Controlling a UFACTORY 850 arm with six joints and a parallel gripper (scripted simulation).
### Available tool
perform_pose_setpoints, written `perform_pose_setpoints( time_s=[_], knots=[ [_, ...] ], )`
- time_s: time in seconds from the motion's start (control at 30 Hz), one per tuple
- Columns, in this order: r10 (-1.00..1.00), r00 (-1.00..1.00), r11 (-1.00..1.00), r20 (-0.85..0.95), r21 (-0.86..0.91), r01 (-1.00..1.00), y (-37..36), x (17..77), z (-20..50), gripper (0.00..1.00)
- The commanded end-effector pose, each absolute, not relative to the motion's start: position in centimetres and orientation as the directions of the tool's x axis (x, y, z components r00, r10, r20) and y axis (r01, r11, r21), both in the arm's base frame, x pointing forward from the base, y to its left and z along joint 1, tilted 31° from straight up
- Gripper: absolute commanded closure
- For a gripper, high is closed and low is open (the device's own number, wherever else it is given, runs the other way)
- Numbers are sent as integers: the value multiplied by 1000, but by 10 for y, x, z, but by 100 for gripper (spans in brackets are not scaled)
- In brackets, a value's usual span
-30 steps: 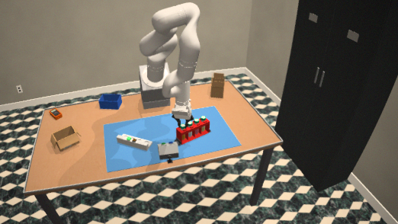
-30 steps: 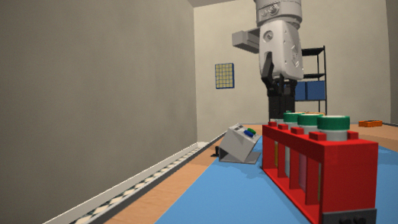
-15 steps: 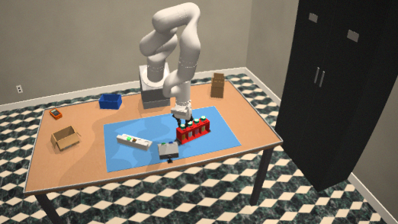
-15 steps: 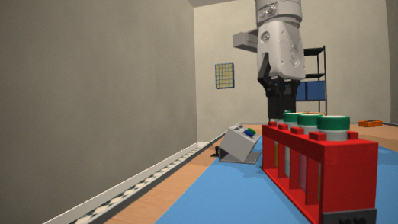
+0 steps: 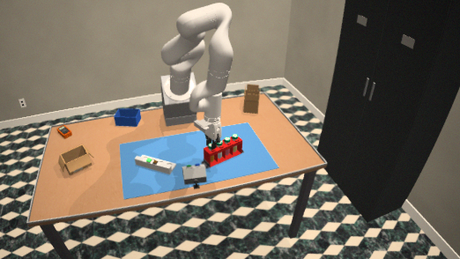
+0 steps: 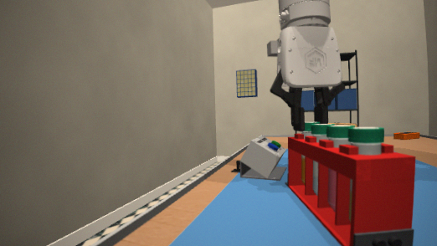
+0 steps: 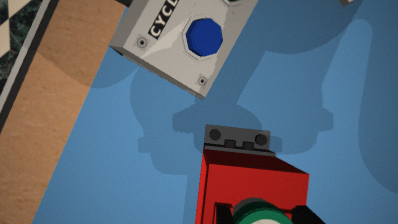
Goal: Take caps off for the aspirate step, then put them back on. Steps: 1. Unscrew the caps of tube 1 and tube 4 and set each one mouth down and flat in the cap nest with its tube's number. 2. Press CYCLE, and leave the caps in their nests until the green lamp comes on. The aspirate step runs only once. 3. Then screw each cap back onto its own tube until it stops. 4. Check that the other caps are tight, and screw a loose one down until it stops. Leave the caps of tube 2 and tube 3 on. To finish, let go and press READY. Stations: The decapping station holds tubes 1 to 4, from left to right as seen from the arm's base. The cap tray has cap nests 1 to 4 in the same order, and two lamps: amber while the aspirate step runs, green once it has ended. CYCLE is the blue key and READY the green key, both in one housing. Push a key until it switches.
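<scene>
Black-fingered, the pincer [image 5: 212, 144] [image 6: 310, 125] [image 7: 265, 215] clenches tube 4's cap [image 5: 211, 145] [image 6: 311, 127] [image 7: 265, 218] at the decapping station's [image 5: 206, 157] [image 6: 385, 192] [image 7: 255, 182] eight o'clock end, presumably to turn it.

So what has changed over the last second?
The gripper has turned about its upright axis, fingers now either side of the end cap nearest the key box; a firm grip isn't clear. The red rack and key box stayed put.
</scene>
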State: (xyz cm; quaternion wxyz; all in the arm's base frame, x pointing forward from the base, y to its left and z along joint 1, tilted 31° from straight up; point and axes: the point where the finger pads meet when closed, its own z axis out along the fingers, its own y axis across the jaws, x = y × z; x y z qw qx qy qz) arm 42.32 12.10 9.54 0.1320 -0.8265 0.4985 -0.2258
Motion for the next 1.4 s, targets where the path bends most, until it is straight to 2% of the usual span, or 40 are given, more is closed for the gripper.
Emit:
perform_pose_setpoints(
  time_s=[0.0, 0.23, 0.5, 0.63, 0.87, 0.9, 1.3, 1.37],
  knots=[
    [-950, 280, -311, 139, -498, -809, 121, 423, 95, 100],
    [-1000, -3, 19, -31, -515, -857, 121, 423, 95, 100],
    [-944, -267, 327, -191, -480, -814, 121, 424, 95, 100],
    [-919, -324, 393, -225, -466, -793, 121, 424, 95, 100],
    [-919, -324, 393, -225, -466, -793, 121, 424, 95, 100],
    [-919, -324, 393, -225, -466, -793, 121, 424, 95, 54],
    [-919, -325, 393, -224, -466, -793, 121, 423, 95, 54],
    [-971, -188, 236, -144, -497, -835, 121, 423, 95, 54]
  ],
)
